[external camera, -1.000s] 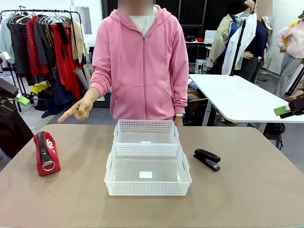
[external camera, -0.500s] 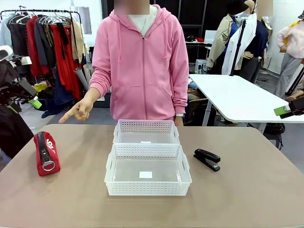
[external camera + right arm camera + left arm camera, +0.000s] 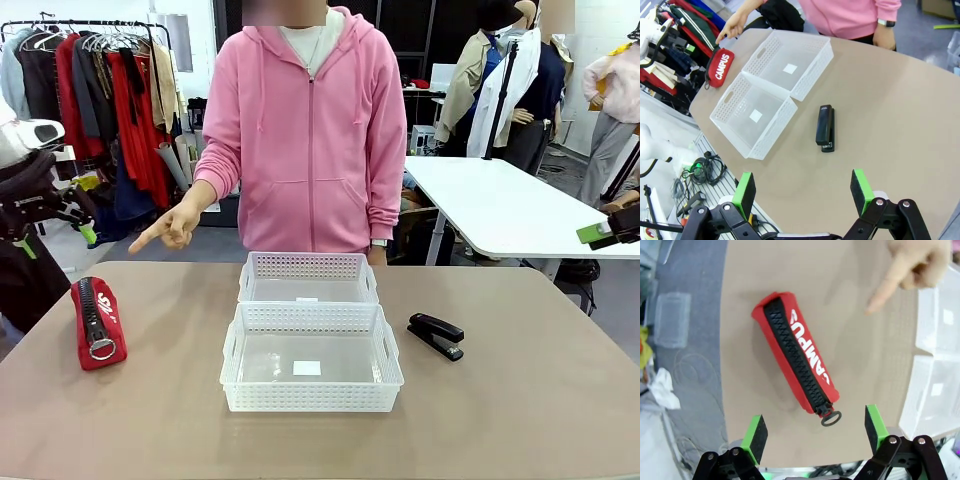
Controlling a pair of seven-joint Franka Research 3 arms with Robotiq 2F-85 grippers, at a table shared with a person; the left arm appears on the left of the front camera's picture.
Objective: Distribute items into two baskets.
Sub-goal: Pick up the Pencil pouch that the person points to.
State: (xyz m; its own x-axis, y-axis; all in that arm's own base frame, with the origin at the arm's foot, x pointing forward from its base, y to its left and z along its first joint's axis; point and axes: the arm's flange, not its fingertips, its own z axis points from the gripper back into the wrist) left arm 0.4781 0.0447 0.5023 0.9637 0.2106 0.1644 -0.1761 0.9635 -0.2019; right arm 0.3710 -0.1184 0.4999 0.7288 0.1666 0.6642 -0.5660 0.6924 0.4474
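Swung inward, the left gripper (image 3: 815,432) hangs spread and empty over the red pouch (image 3: 790,347) a person's hand (image 3: 172,228) points at; a straight descent to grasp it seems next.

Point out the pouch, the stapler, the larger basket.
red pouch (image 3: 791,355), left wrist view, middle of zipper.
stapler (image 3: 436,331), front view, top of body.
larger basket (image 3: 311,397), front view, near lattice wall.
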